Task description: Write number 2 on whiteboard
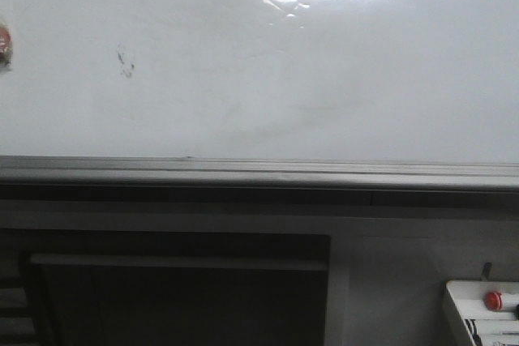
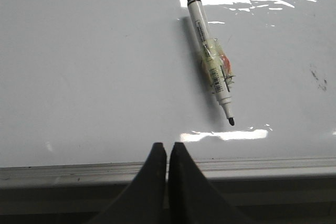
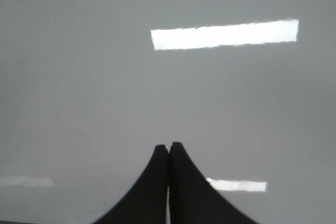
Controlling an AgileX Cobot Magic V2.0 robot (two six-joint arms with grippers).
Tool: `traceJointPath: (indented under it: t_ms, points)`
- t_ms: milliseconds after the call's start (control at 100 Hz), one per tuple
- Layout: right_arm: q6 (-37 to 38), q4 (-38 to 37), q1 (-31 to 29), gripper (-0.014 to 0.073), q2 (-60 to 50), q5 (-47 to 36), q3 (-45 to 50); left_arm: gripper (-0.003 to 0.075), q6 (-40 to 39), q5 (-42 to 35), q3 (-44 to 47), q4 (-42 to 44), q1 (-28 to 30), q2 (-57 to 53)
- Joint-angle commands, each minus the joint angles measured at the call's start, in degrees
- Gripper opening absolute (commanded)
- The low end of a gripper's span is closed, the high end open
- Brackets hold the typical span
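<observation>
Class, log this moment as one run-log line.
whiteboard: no 2 drawn | marker: uncapped, stuck on board | left gripper: shut, empty | right gripper: shut, empty

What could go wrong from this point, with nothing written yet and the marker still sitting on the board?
1. The marker sits uncapped against the glossy whiteboard, apart from the shut left gripper; a clumsy pickup could smear ink or knock it loose.
2. Both the left and the right gripper are shut, so one must open before grasping.
3. The dark smudge could be confused with fresh strokes if the number lands near it.
</observation>
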Motion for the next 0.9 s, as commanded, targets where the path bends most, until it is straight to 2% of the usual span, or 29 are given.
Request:
traceJointPath:
  t_ms: [0, 190, 420, 700, 890]
  points:
    - [0.15, -0.42, -0.28, -0.0072, -0.94, -4.83, 1.63, -0.0018, -0.48, -4.71, 1.84, -0.08, -0.14, -1.48]
    - [0.23, -0.01, -0.28, -0.0072, -0.94, -4.85, 0.40, -0.0018, -0.48, -6.47, 1.40, -0.28, -0.14, -1.48]
    - [0.23, 2.28, -0.28, -0.0072, 1.01, 11.95, -11.65, -0.0018, -0.48, -5.69, -7.28, -6.19, -0.14, -1.26]
    - [0.23, 4.05, -0.28, -0.0072, 12.80, 27.66, -27.98, -0.0018, -0.48, 10.82, -24.41, -5.13, -0.14, 7.53]
    - [-3.20, 5.49, -0.28, -0.0072, 22.16, 35.12, -36.47, -0.0018, 1.93, 17.77, -32.46, -4.35, -0.14, 15.43]
